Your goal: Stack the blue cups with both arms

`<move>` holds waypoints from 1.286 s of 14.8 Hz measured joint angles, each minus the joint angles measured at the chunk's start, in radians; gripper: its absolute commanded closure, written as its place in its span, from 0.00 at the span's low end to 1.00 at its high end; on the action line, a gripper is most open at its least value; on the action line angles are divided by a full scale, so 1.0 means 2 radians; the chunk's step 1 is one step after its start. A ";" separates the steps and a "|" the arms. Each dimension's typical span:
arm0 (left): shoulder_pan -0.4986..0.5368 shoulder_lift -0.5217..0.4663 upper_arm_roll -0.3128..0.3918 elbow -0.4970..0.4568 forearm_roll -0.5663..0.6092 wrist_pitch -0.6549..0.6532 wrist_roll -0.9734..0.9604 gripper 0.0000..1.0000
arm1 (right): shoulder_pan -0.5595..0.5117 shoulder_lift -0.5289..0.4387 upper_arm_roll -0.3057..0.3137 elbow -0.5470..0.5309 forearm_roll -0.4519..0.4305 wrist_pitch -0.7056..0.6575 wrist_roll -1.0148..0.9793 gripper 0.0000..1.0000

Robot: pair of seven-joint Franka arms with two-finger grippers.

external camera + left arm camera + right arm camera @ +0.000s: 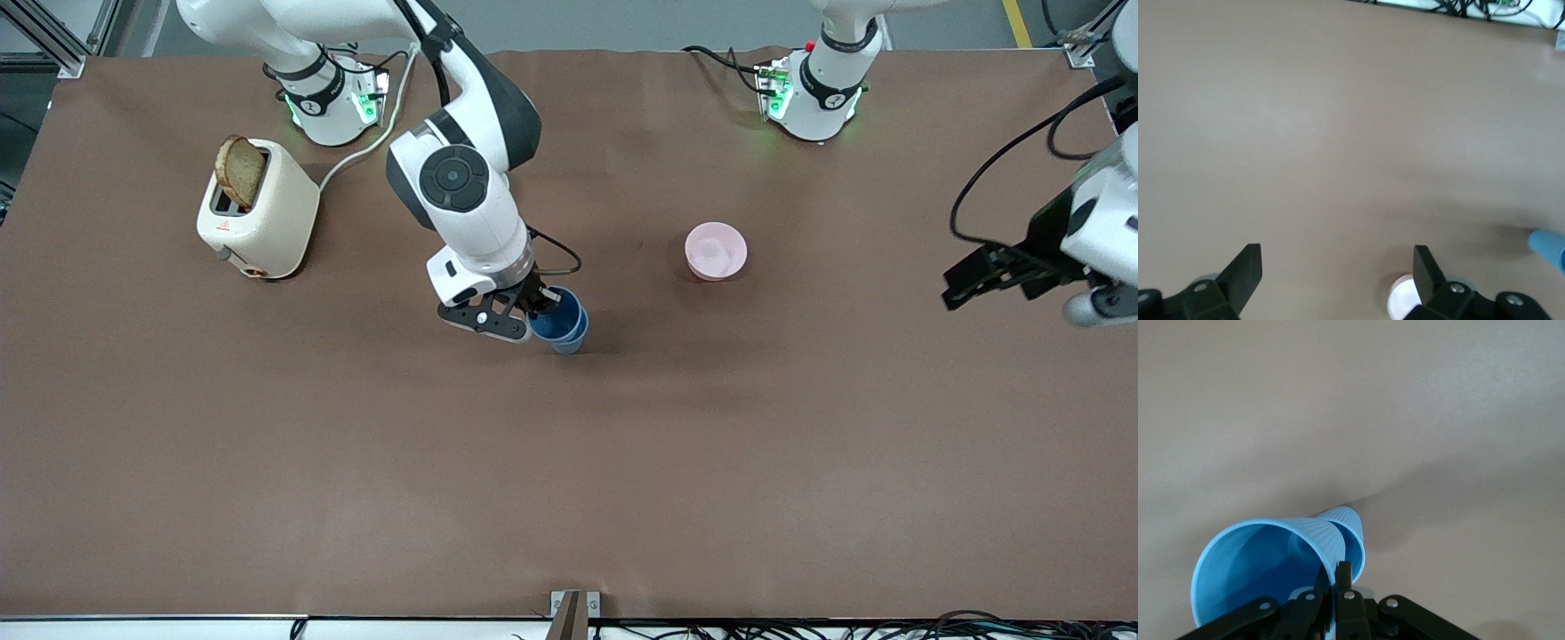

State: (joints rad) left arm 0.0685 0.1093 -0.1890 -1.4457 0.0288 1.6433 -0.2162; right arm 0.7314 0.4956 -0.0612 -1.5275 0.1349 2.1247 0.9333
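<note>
Two blue cups are together near the middle of the table. My right gripper (536,308) is shut on the rim of the upper blue cup (553,315), which is tilted with its lower part inside the second blue cup (571,341) standing on the table. In the right wrist view the right gripper (1338,577) pinches the wall of the upper cup (1258,563), and the lower cup (1353,528) shows around its base. My left gripper (965,286) moves through the air at the left arm's end of the table, open and empty (1338,267).
A pink bowl (716,251) stands between the cups and the left arm's end, and also shows in the left wrist view (1400,304). A cream toaster (258,213) with a slice of bread stands near the right arm's base, its cable trailing toward that base.
</note>
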 measured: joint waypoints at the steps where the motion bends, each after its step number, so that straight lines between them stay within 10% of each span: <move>1: -0.001 -0.020 0.005 -0.020 -0.001 -0.003 0.014 0.00 | 0.003 0.003 0.000 -0.008 -0.001 0.009 0.000 0.98; 6: -0.024 -0.118 0.018 -0.122 -0.001 -0.007 0.032 0.00 | 0.013 0.009 0.000 -0.018 -0.001 0.016 0.000 0.92; 8: -0.026 -0.137 0.019 -0.137 -0.010 -0.018 0.043 0.00 | 0.014 0.010 0.000 -0.020 -0.002 0.016 0.000 0.60; 9: -0.026 -0.141 0.019 -0.139 -0.014 -0.023 0.047 0.00 | 0.014 0.011 0.000 -0.020 -0.006 0.016 0.000 0.28; 12: -0.030 -0.145 0.027 -0.140 -0.016 -0.027 0.067 0.00 | 0.014 0.013 -0.003 -0.020 -0.018 0.016 0.000 0.00; 19: -0.037 -0.130 0.049 -0.131 -0.016 -0.025 0.112 0.00 | -0.047 -0.048 -0.038 -0.005 -0.023 -0.047 -0.071 0.00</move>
State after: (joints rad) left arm -0.0063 -0.1499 -0.0906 -1.7071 -0.0032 1.5924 0.0081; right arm 0.6380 0.3998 -0.1363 -1.5370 0.0888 2.0308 0.7914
